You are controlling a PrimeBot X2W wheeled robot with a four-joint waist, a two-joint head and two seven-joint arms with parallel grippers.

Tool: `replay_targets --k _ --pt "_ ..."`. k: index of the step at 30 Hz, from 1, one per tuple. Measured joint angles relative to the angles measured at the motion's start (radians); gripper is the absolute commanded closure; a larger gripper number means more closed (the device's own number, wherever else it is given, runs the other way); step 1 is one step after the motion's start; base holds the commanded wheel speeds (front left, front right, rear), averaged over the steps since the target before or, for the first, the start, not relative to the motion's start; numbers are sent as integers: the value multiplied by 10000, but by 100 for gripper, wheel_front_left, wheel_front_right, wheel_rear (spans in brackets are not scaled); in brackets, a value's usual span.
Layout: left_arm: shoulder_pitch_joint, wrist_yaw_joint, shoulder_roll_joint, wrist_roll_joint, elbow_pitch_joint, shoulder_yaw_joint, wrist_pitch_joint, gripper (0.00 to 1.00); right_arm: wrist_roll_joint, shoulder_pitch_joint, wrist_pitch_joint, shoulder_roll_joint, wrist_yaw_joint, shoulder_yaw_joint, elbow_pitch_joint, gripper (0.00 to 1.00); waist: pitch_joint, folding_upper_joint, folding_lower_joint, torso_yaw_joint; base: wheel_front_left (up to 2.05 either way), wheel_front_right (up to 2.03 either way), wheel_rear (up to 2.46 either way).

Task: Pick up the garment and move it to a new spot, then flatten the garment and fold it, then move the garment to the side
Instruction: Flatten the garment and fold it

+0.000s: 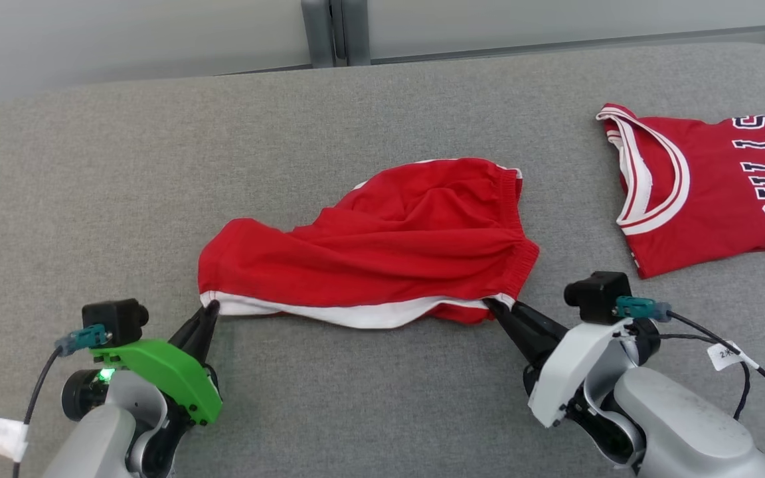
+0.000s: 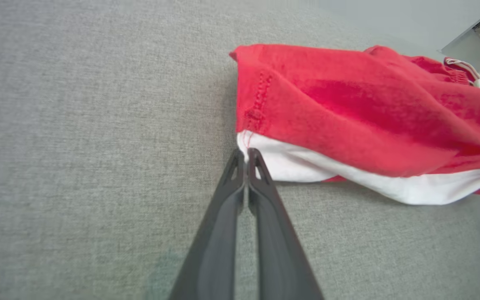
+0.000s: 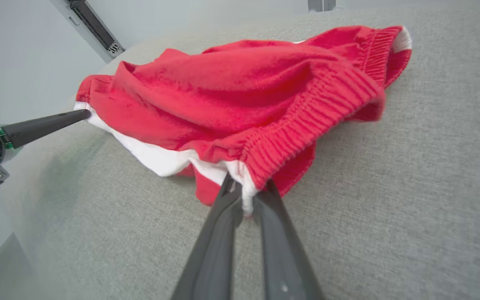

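- The red shorts (image 1: 382, 245), crumpled, are clamped at their near edge by the left gripper (image 1: 212, 309) and the right gripper (image 1: 494, 307).
- Moving, flattening and folding are judged not yet done.

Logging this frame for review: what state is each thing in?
shorts: crumpled on the table, pinched at two near corners
jersey: lying flat, untouched
left tool: shut on shorts' white hem corner
right tool: shut on shorts' white stripe by waistband

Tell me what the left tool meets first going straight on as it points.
The red shorts: the left tool is shut on their white hem corner, so it would likely push into that cloth.
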State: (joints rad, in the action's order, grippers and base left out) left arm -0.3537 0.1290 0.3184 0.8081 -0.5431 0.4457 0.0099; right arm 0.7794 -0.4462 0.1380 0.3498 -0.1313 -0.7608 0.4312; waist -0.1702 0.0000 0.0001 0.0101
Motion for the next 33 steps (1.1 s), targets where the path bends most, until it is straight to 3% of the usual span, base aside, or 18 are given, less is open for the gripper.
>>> replay_targets --k 9,14,19,25,33 --pt "646 -332 1074 4 2759 -403 38 100 1760 243 -224 1338 0 161 -1987 100 -41 0 0 -15 0 0 0" --pt "-1101 -347 1544 -702 3348 -23 991 100 2470 -1111 -608 1783 6 123 -2715 100 -485 0 0 -44 0 0 0" --pt "-3962 -117 1524 -1126 2410 403 1774 100 3074 -3611 -1313 2144 4 -107 -2824 100 -1215 0 0 -65 0 0 0" --pt "-7881 -15 1051 -993 481 608 2148 100 3641 -7221 -1793 2075 6 -343 -1745 100 -2319 0 1 -78 0 0 0" --pt "-11277 0 688 -968 -1841 376 1277 100 3848 -10439 -629 1457 4 -949 79 100 -3466 0 3 -94 0 0 0"
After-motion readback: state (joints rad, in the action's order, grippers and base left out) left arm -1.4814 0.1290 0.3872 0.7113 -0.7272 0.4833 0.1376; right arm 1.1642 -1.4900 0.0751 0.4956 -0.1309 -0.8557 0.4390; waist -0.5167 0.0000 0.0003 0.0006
